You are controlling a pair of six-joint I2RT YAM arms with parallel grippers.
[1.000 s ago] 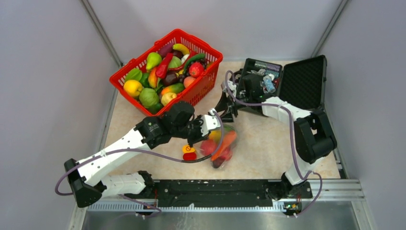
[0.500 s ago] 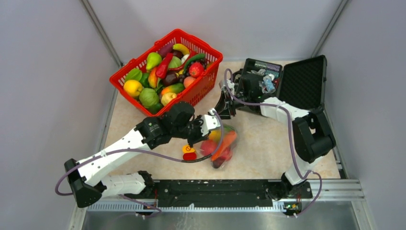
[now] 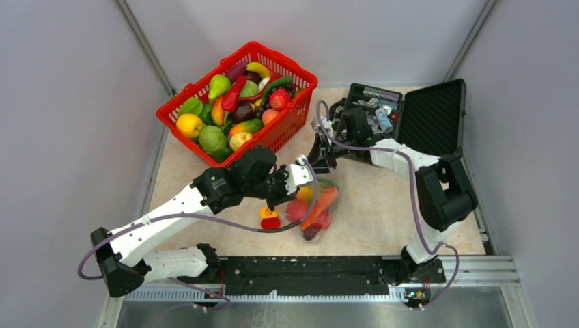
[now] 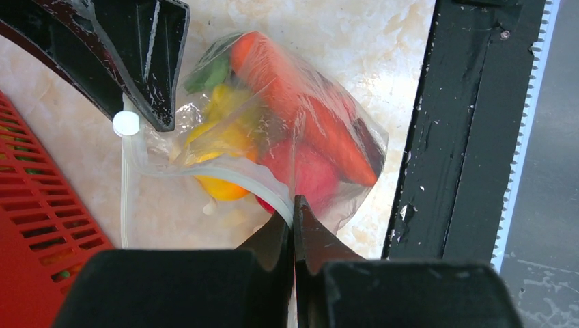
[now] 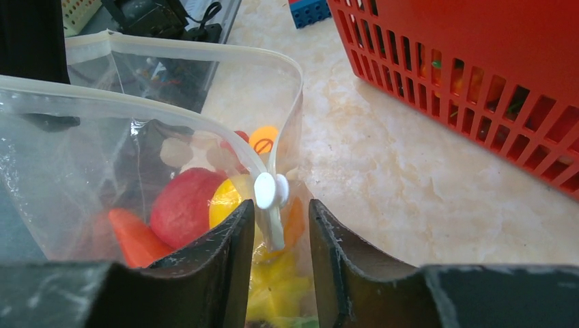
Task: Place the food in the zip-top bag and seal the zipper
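Observation:
The zip-top bag (image 3: 315, 205) lies on the table between my grippers, with food inside: an orange carrot (image 4: 300, 116), a red fruit (image 5: 183, 205) and a yellow piece (image 4: 218, 140). My left gripper (image 4: 293, 203) is shut on the zipper (image 4: 225, 171) at one end of the bag's mouth, which gapes. My right gripper (image 5: 281, 208) is open. Its fingers straddle the zipper's other end just below the white slider (image 5: 272, 190) without pinching the strip. In the top view the left gripper (image 3: 304, 179) and right gripper (image 3: 321, 158) meet over the bag's far edge.
A red basket (image 3: 205, 85) full of toy fruit stands at the back left, close beside the bag (image 5: 464, 68). An open black case (image 3: 430, 116) sits at the back right. A small orange-and-red button block (image 3: 270, 217) lies left of the bag. A black rail (image 3: 307, 270) runs along the near edge.
My right gripper's jaws have narrowed around the zipper's end and the arm has shifted slightly. The left gripper stays shut on the zipper in the same place.

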